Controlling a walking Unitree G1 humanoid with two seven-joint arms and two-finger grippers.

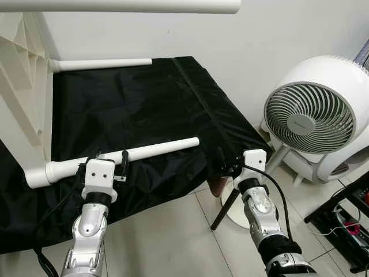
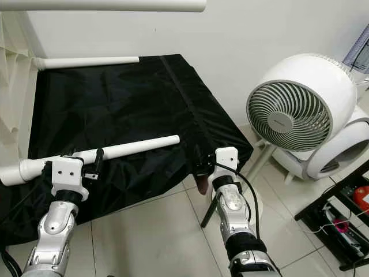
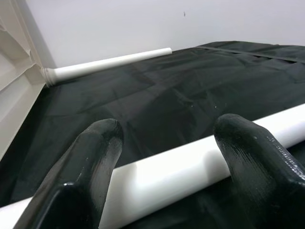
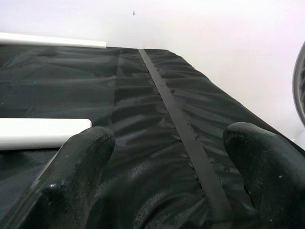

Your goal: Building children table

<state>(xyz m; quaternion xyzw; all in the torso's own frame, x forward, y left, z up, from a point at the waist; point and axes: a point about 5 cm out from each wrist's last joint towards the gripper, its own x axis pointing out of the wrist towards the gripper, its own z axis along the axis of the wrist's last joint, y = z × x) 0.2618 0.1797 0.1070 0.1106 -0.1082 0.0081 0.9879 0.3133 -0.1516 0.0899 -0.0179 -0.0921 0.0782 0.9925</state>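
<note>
White wall and pale floor tiles frame a surface draped in black cloth [image 1: 150, 115], with a fan [image 1: 311, 115] standing off to the robot's right. Tipped on its edge at the left is the children's table: its white ribbed top [image 1: 20, 75] stands upright, and white legs jut out from it sideways. A near leg [image 1: 127, 156] runs across the cloth from a socket at the top's lower corner, a far leg [image 1: 101, 64] lies along the wall side, and another leg [image 1: 115, 6] crosses overhead.

The left pincer [image 1: 109, 163] sits at the near leg, close to the socket end. Its fingers [image 3: 90, 157] stand apart along the length of the white tube, open and not clamped; whether they touch it cannot be told. The right pincer [image 1: 228, 164] hovers at the cloth's near right corner, fingers [image 4: 81, 157] spread wide with nothing between them, aimed across the cloth toward the leg's free tip.

By the look of it the build is well along: three legs appear seated in their sockets. A fourth leg cannot be made out from these views, so it may be fitted or outstanding. What seems left is checking or tightening the near leg, then turning the table upright onto its feet.
</note>
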